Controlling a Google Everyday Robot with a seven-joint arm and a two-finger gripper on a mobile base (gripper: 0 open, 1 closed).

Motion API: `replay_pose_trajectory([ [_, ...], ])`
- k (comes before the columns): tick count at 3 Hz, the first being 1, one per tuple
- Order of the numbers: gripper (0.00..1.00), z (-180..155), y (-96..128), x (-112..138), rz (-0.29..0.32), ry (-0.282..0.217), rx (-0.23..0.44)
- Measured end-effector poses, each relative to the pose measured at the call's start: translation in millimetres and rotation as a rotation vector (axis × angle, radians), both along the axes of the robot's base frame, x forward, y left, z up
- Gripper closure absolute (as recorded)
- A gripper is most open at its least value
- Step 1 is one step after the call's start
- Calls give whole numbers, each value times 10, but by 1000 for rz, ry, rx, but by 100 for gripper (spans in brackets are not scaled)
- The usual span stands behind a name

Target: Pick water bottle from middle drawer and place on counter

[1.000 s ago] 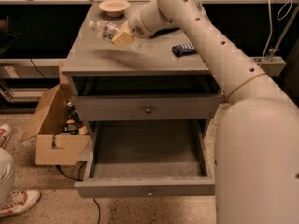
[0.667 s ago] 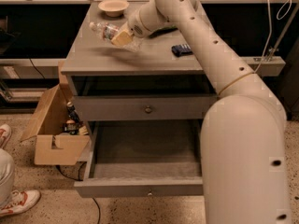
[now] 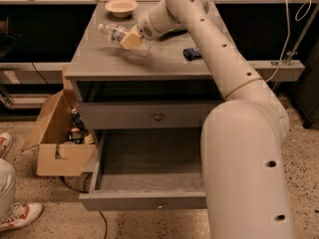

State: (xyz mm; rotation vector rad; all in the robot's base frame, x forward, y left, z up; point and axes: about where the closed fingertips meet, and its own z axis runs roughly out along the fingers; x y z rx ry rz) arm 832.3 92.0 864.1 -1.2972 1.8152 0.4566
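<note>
The water bottle (image 3: 113, 33), clear with a white cap and a pale label, lies tilted over the counter (image 3: 99, 59) near its back left. My gripper (image 3: 132, 40) is opening around the bottle's lower half, just above the counter top. The middle drawer (image 3: 144, 199) stands pulled out below and looks empty. My arm hides its right part.
A tan bowl (image 3: 121, 7) sits at the counter's back edge. A small dark blue object (image 3: 192, 53) lies on the counter's right side. An open cardboard box (image 3: 57, 136) with small bottles stands on the floor to the left. A person's shoes (image 3: 17, 215) show at the lower left.
The arm has swung slightly. The bottle is being released by the gripper over the counter's back left.
</note>
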Motion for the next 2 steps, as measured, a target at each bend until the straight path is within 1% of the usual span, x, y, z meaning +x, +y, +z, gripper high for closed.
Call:
replay_pose_trajectory([
  [1, 15, -13, -25, 31, -3, 5, 7],
  [2, 0, 36, -87, 40, -8, -7, 27],
])
